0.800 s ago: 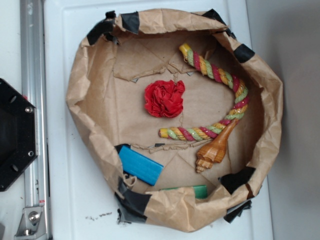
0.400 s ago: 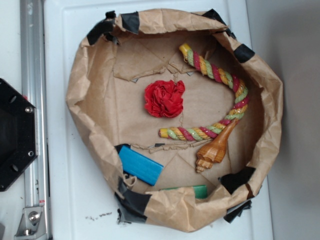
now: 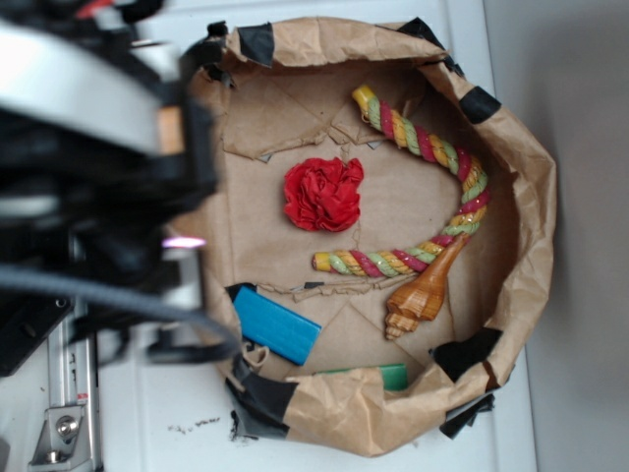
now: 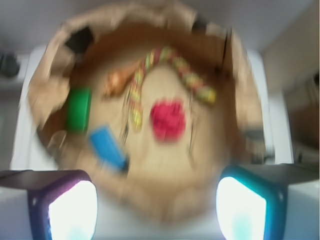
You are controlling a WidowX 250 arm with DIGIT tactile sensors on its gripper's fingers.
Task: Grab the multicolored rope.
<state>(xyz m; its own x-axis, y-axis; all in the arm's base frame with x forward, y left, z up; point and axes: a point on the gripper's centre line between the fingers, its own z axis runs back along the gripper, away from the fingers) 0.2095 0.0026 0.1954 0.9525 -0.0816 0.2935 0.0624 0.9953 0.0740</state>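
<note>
Exterior view: brown paper basket w/ black tape patches sits on white surface. Inside, the multicolored rope lies along the right side, curving from a yellow-tipped end near the top down and back toward centre, its lower end just below the red cloth flower. Orange-brown seashell touches the rope's lower bend. Blue block at lower left of the basket floor, green block mostly hidden behind the paper rim at bottom. Robot arm fills the left of this view, very blurred, overlapping the basket's left rim; claw itself can't be picked out here. Wrist view, also blurred, looks down into the basket from above the near rim: rope arcs across the far part, flower at centre, shell left of the rope, green block now fully seen at left, blue block below it. Claw shows as two fingers at the bottom corners, purple-edged left finger and teal-edged right one, standing wide apart w/ nothing between them, well apart from the rope. Wrist view shows the green block whole; exterior shows rope strand colours (red, yellow, lt green) sharply, which wrist doesn't.
</note>
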